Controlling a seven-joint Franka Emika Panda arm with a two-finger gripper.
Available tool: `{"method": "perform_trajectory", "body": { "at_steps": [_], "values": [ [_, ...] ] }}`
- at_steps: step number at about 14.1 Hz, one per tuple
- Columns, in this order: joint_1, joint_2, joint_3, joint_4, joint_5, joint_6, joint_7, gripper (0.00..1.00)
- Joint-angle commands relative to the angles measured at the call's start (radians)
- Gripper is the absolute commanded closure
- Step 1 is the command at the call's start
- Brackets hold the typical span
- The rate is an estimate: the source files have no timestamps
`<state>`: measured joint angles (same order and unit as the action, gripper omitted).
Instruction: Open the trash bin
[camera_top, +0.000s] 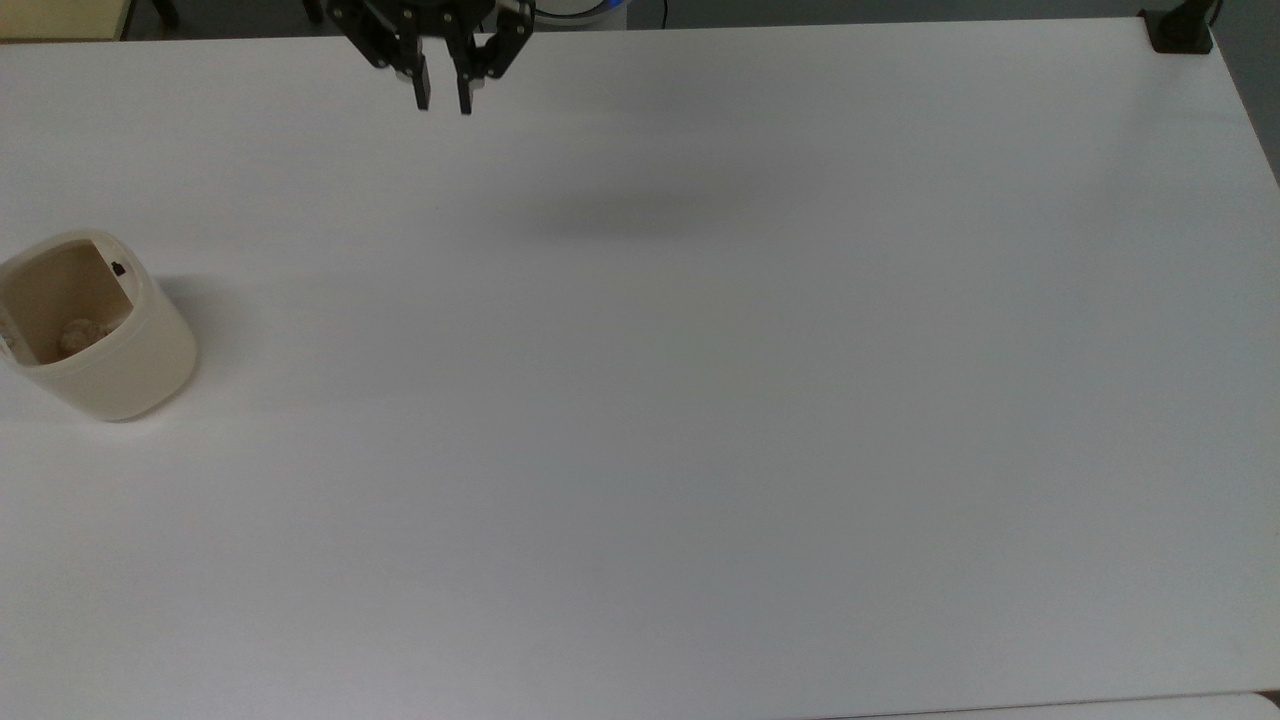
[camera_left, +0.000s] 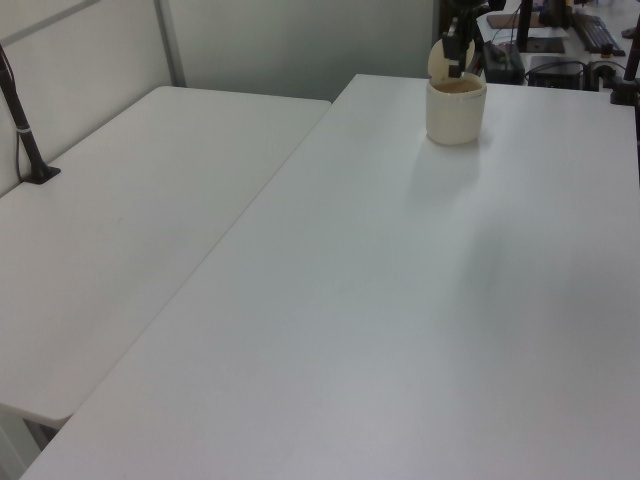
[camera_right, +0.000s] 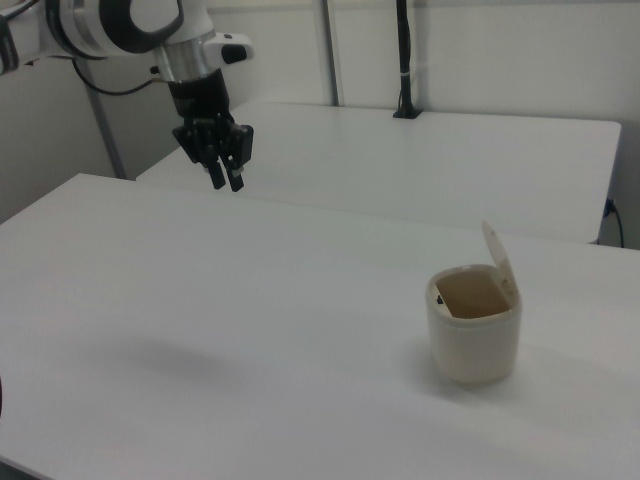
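A: Bin pos?

B: Trash bin (camera_top: 100, 335) standing upright on white table (camera_top: 700, 400), at top view's far left edge; in right view, low & right of centre (camera_right: 474, 340); in left view, far end of table (camera_left: 456, 108). Lid (camera_right: 499, 260) flipped up, hinged at rim, tilted back. Inside open to view, small pale crumpled lump (camera_top: 76, 336) at bottom. Small black button (camera_top: 118, 268) at rim.

A: Gripper?

B: Gripper (camera_top: 441, 102) up in air near table's far edge in top view, well apart from bin; upper left in right view (camera_right: 224, 179). Fingers parted by narrow gap, holding nothing, pointing down.

A: Else?

B: Black post (camera_right: 404, 60) clamped on second table (camera_right: 450, 160) behind.
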<state>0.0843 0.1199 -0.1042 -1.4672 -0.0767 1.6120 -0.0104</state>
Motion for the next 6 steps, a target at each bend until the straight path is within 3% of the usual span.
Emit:
{"method": "perform_trajectory", "body": {
  "at_steps": [1,6],
  "values": [
    [0.015,-0.057,-0.012,-0.058,0.009,-0.027,0.013,0.0],
    [0.003,-0.063,-0.02,-0.054,0.009,-0.023,0.012,0.0]
  ]
}}
